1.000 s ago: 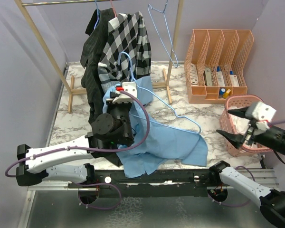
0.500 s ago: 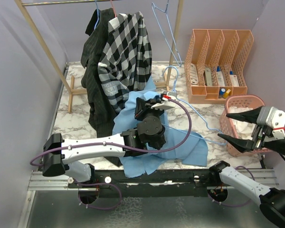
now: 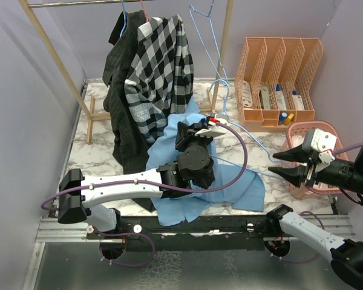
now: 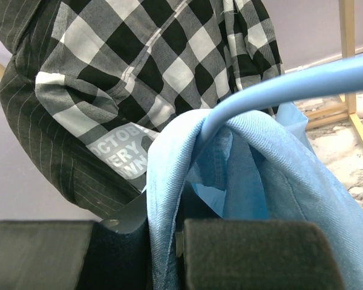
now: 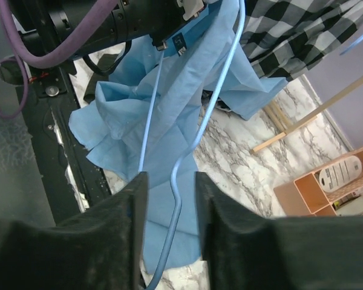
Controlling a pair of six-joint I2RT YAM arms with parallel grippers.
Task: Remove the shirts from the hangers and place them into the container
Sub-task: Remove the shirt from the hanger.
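Marble-topped table [image 3: 103,151], lilac walls. Light blue shirt [image 3: 230,187] lay heaped mid-table, one fold lifted by the left gripper [image 4: 166,241], fingers pressed together on the cloth where the light blue hanger [image 4: 290,84] emerged. Right gripper [image 3: 273,165] was closing, hanger wire in the gap. Pink basket [image 3: 314,125] just behind it. Checked shirt [image 3: 160,54] and pinstriped shirt [image 3: 118,90] hung on the wooden rack [image 3: 53,60]

left jaws clamped tight, right jaws closing
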